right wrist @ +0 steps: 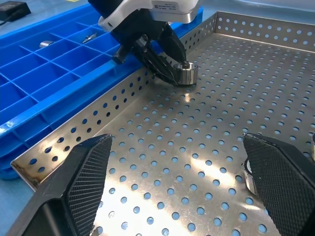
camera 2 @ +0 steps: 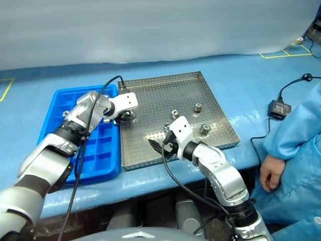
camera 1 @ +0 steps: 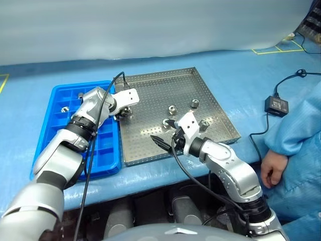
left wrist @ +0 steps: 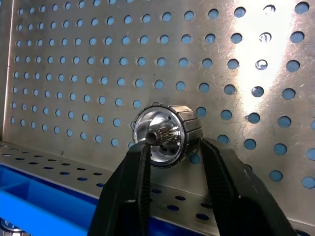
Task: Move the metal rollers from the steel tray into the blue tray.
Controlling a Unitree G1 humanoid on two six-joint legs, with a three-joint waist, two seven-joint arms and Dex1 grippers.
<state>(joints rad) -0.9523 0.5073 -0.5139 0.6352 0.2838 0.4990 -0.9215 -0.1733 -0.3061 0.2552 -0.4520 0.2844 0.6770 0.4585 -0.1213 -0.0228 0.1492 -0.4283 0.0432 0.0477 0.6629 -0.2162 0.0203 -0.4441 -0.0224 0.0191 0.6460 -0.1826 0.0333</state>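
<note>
Surface: a table [camera 1: 210,55] under a blue cover is carrying everything.
Left side: the blue tray [camera 1: 56,98] is lying flat on the cover.
Middle: the steel tray [camera 1: 150,85] is sitting just beside it, their long edges touching.
Right side: a black adapter box [camera 1: 276,105] is resting with its cable [camera 1: 256,134] trailing off.

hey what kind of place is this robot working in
Probably a factory or lab bench for sorting small parts: a perforated steel tray holding metal rollers, a compartmented blue tray, and a person in a blue cleanroom-style gown alongside.
</note>
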